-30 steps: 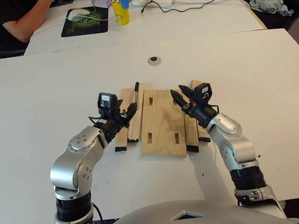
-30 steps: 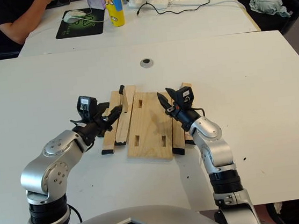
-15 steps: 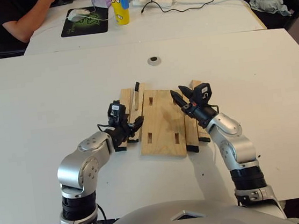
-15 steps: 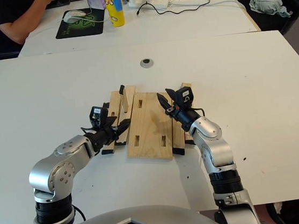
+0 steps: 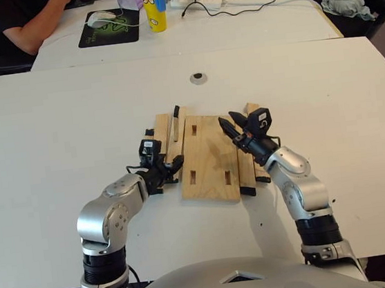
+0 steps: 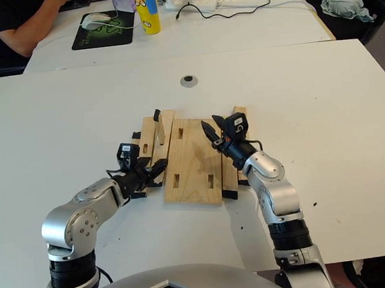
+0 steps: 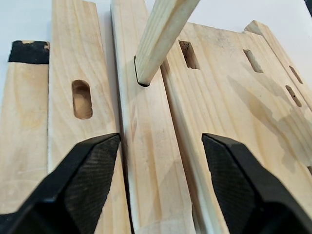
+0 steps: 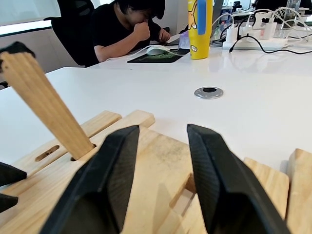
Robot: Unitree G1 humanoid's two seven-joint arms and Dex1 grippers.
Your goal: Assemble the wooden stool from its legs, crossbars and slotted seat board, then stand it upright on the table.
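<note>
Seat board [image 5: 208,157] flat on the desk [image 5: 71,116], legs [image 5: 164,130] alongside. Partly open, empty left jaws low over the left-hand legs; right jaws likewise parted, empty, above the board's right edge.

Seat board [image 5: 208,159] — one; wooden bars [image 5: 247,176] — about six.

Office: white desks [image 5: 50,118], mouse [image 5: 100,17] on mat [image 5: 91,36], power strip [image 5: 197,1], desk grommet [image 5: 199,78], black chair [image 8: 73,19].
</note>
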